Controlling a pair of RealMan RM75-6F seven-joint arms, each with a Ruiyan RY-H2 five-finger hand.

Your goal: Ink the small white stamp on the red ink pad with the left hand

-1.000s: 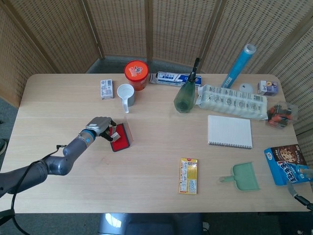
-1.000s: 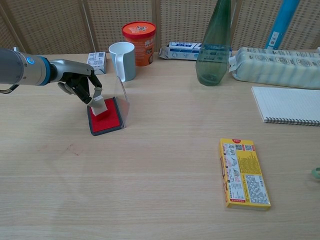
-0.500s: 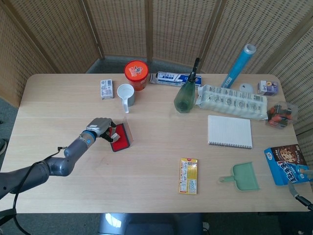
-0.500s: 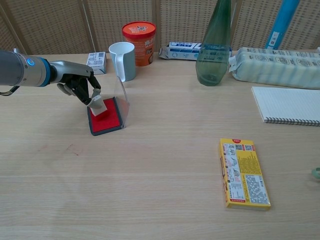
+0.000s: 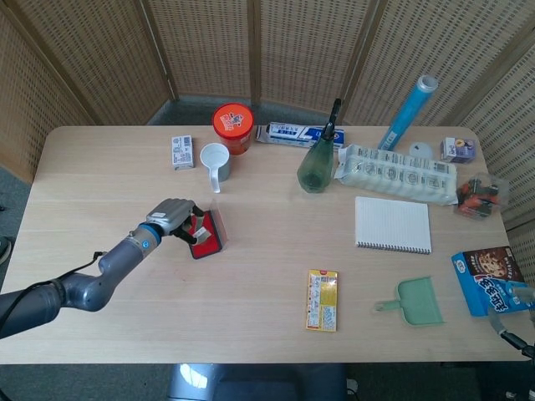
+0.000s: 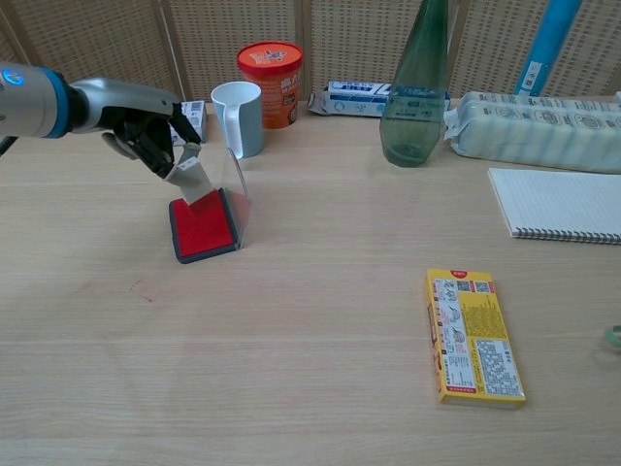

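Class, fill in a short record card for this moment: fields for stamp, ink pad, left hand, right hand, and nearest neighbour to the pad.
stamp: small white stamp, held tilted, lifted just above the pad
ink pad: red ink pad, open, clear lid raised at its right edge
left hand: left hand grips the stamp from above
right hand: partly in view at the right edge, by the blue cookie box
nearest neighbour: white mug, behind the pad

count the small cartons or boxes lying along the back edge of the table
3: a small white carton at back left beside the white mug, a long blue and white box at back centre, and a small purple box at back right. Others may be hidden.
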